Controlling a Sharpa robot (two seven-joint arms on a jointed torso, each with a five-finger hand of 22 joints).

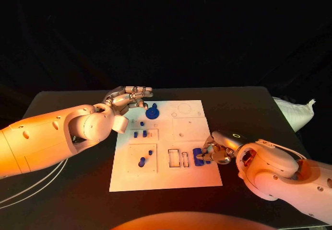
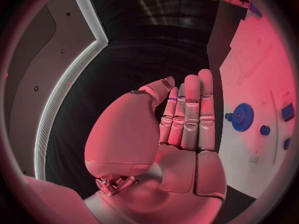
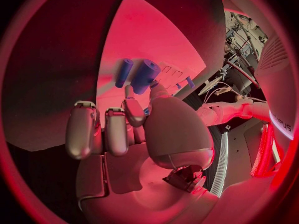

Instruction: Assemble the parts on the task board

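Two arms reach over the black table (image 1: 69, 191), and little else lies about: a white bag (image 1: 295, 113) sits off the table's right edge, and thin white cables (image 1: 28, 187) trail under the left arm. Nearest of the working parts, the right hand (image 1: 216, 152) rests at the right edge of the task board (image 1: 166, 179), its fingers curled in around a thick blue cylinder (image 3: 144, 75) (the right wrist view shows the thumb and a finger pinching it), with a slimmer blue peg (image 3: 123, 72) lying just beside it on the board. That hand hides part of the board's right edge.

The board is a white plate, long from near to far, marked off into shallow rectangular recesses. A near-left recess (image 1: 142, 158) holds two small blue pieces, one of them oblong. Beside it, two narrow slots (image 1: 178, 158) stand outlined in dark, and a blue block (image 1: 198, 157) lies just to their right, touching the right hand's fingertips. Farther up, a smaller recess (image 1: 143, 134) holds a few short blue pegs.

At the far left corner lies a blue gear (image 1: 152, 113). The left hand (image 1: 128, 99) hovers just beyond it, fingers straight and close together, holding nothing; the left wrist view shows the flat palm apart from the gear.
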